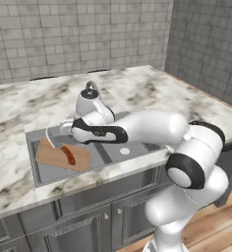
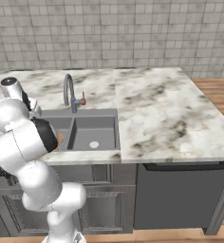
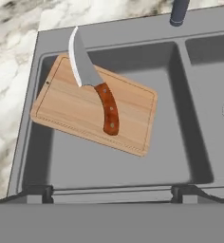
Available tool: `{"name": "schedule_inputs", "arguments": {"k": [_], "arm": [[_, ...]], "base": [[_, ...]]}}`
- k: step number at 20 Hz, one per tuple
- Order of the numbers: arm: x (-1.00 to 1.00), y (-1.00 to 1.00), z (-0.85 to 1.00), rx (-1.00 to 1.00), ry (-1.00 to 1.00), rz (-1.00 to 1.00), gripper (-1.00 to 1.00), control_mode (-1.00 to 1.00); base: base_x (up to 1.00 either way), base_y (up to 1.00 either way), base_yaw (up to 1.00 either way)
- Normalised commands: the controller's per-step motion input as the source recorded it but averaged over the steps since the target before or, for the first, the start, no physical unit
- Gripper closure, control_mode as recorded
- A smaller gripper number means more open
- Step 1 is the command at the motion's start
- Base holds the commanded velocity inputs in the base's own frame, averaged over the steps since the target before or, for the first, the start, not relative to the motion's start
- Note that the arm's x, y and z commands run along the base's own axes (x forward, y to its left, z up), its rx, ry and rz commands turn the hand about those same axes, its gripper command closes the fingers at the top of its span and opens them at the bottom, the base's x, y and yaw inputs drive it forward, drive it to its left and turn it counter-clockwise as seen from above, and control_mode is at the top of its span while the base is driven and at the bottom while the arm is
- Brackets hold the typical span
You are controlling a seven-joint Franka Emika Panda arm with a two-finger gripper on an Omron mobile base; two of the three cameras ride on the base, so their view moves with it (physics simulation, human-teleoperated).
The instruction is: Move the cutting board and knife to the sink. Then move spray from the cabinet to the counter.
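Note:
The light-brown cutting board (image 3: 71, 109) lies tilted in the left basin of the grey sink (image 3: 190, 118), with one end propped on the basin's wall. The knife (image 3: 102, 99) rests on the board; its reddish-brown handle is near the middle and its silver blade reaches over the board's edge toward the sink rim. My gripper (image 3: 113, 194) hangs above the basin, open, with nothing between its fingers. From the left base the board (image 1: 51, 157), the knife (image 1: 68, 155) and my gripper (image 1: 64, 129) above them are visible in the sink (image 1: 113, 152). The spray is out of view.
The curved faucet (image 2: 69, 90) stands behind the sink (image 2: 92, 130), close to my arm. White marble counter (image 2: 156, 109) stretches to the right. Panelled lower cabinets (image 1: 78, 221) and a dark appliance front (image 2: 180, 194) sit below. Tiled walls (image 1: 88, 34) close the back.

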Motion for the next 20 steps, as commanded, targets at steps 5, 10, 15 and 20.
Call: {"name": "schedule_inputs", "arguments": {"k": [5, 10, 15, 20], "arm": [[-0.63, -0.55, 1.0, 0.0, -0.02, 0.0, -1.0, -1.0], [-0.62, -0.44, 1.0, 0.0, 0.01, 0.0, -1.0, -1.0], [-0.67, -0.35, 0.71, -0.07, 0.02, 0.0, -1.0, -1.0], [-0.32, -0.29, 0.37, -0.09, 0.11, 0.0, -1.0, -1.0]], "base": [[0.0, 0.0, 0.0], [0.0, 0.0, 0.0], [0.0, 0.0, 0.0], [0.0, 0.0, 0.0]]}}
